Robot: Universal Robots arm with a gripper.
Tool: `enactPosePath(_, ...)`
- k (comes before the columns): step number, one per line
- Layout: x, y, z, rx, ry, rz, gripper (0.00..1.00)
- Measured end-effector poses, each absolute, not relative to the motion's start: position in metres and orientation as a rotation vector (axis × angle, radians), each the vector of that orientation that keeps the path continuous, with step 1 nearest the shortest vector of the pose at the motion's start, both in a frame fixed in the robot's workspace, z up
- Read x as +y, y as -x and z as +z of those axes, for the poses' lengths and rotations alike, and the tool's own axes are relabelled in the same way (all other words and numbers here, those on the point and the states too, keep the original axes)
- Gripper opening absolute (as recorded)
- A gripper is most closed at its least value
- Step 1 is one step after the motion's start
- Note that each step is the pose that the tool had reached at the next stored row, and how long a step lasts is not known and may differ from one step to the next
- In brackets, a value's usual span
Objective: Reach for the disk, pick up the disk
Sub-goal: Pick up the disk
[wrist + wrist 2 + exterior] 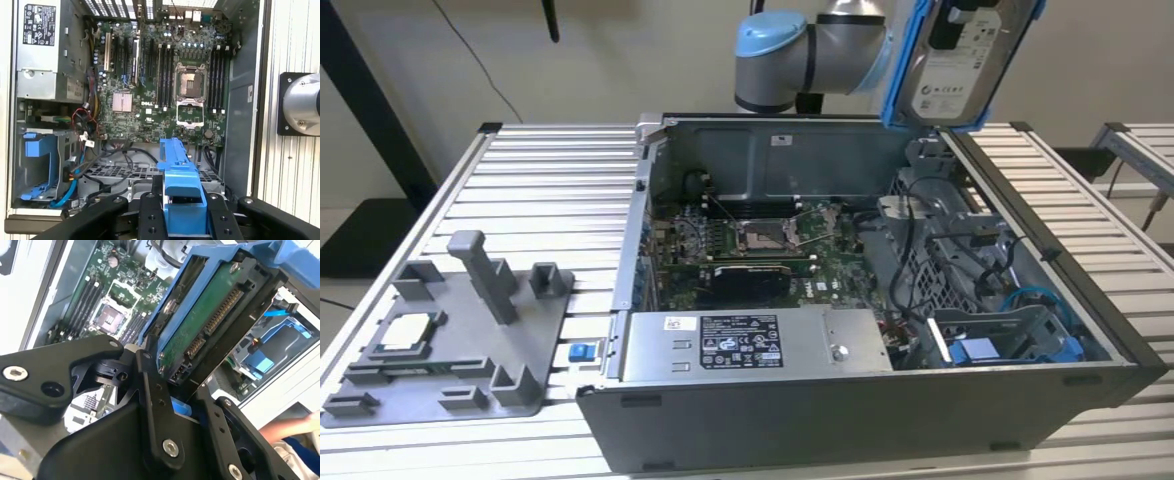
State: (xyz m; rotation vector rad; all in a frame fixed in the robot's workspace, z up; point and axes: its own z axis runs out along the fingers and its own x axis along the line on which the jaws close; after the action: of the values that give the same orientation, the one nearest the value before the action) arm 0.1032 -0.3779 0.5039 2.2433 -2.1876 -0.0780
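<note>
Starting at the exterior view's left, a grey fixture tray [447,345] lies on the ribbed metal surface [540,195], well below and far off to the side of the claw, with a small square silver chip [403,332] seated in it. Just beside the tray, against the case wall, sits a small blue clip [580,352]. Next comes the open computer case [854,400], its motherboard [747,240] with the bare processor socket [761,236] lying beneath the claw, and a silver power supply [754,345] at the near edge. Near the exterior view's right, a blue drive bay [1007,345] stands empty inside the case, with blue cables beside it.

High above the case's rear wall, at the arm's end, the disk [963,62] hangs clear of everything, label facing the camera, its blue carrier bracket around its edges. In the second wrist view the claw [172,390] is closed on the disk [210,315], black fingers [155,410] pressed against the bracket, with the green circuit board and connector end showing. In the first wrist view the claw [182,210] pinches the blue bracket [177,175] from both sides above the motherboard [155,90]. A person's hand [290,427] shows low beyond the case in the second wrist view.
</note>
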Motion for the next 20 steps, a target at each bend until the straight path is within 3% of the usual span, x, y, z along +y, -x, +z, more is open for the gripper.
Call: enactPosePath(20,-0.433,-0.103,0.504,-2.191,-2.24,-0.078,0.0)
